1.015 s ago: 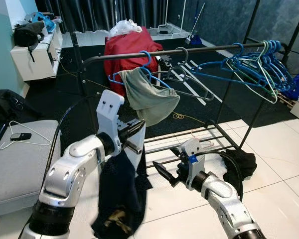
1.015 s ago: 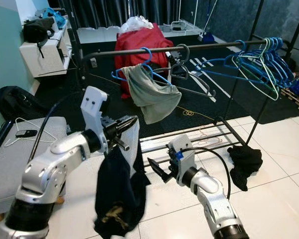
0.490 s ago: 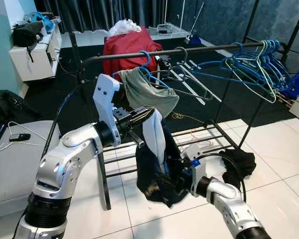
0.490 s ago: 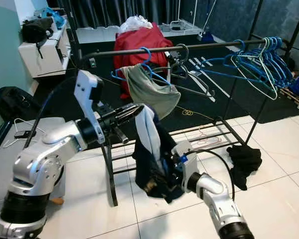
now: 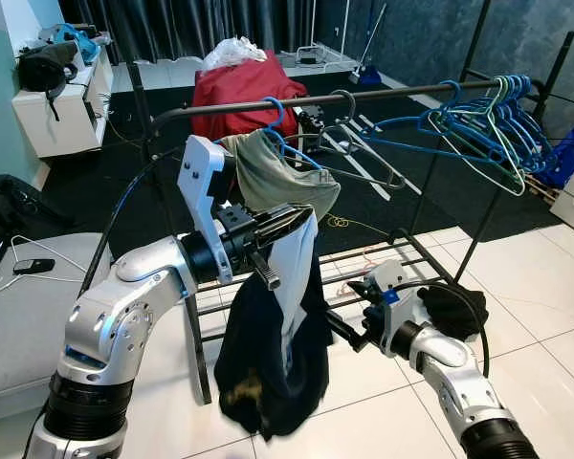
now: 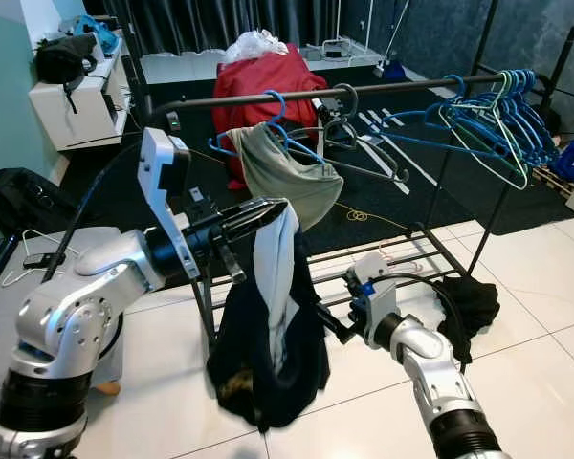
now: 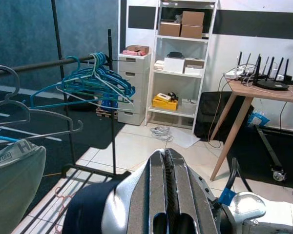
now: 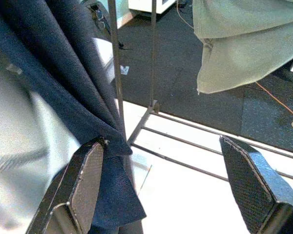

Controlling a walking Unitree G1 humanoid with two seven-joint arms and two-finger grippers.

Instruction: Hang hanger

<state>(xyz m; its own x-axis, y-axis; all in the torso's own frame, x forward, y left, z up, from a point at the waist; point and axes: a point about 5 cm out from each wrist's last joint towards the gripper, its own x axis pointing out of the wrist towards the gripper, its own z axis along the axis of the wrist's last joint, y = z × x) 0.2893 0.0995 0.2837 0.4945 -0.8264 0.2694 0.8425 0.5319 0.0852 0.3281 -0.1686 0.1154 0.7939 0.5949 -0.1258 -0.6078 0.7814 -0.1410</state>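
We see one black metal clothes rack [image 5: 268, 103]. Below its rail, our left gripper [image 5: 289, 222] is pinched tight on one dark navy garment with a pale lining [image 5: 273, 354]; whether a hanger sits inside it we cannot tell. Our right gripper [image 5: 340, 332] waits spread wide and empty just beside the cloth. We should lift high enough to clear the rail, left of the blue plastic hanger carrying a grey-green cloth [image 5: 277, 177]
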